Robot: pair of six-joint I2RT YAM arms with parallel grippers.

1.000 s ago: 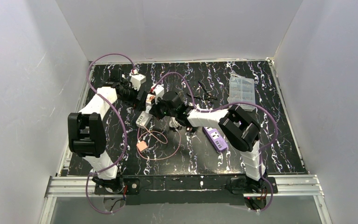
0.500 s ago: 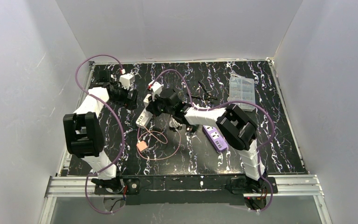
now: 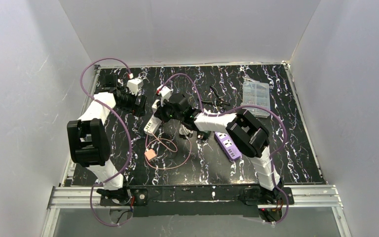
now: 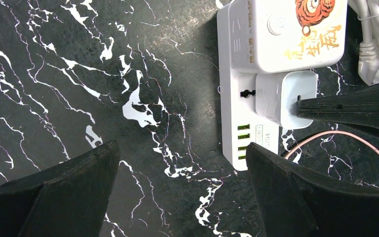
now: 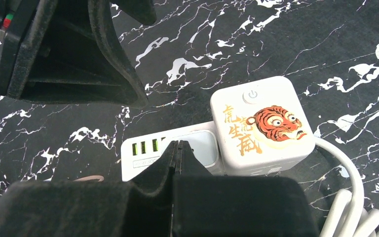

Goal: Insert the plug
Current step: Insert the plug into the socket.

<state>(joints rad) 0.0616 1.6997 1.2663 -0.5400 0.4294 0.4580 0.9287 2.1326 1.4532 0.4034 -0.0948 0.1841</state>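
Note:
A white power strip (image 4: 249, 113) lies on the black marble table, with a white cube adapter bearing a tiger picture (image 4: 286, 32) at its far end. A white charger plug (image 4: 284, 98) sits seated in the strip next to the cube. My right gripper (image 5: 177, 144) is shut and empty, its joined tips touching the top of the charger (image 5: 205, 148). My left gripper (image 4: 181, 148) is open and empty, hovering over bare table just left of the strip. In the top view the strip (image 3: 151, 126) lies below both grippers, left (image 3: 140, 104) and right (image 3: 159, 112).
A thin pink cable (image 3: 170, 148) loops in front of the strip and ends in a pink block (image 3: 149, 154). A purple power strip (image 3: 227, 146) lies to the right. A clear plastic box (image 3: 255, 94) stands at the back right. White cord (image 5: 350, 197) coils beside the cube.
My left gripper has drawn back to the left, away from the strip, then held still. My right gripper has shifted slightly left and stays over the charger.

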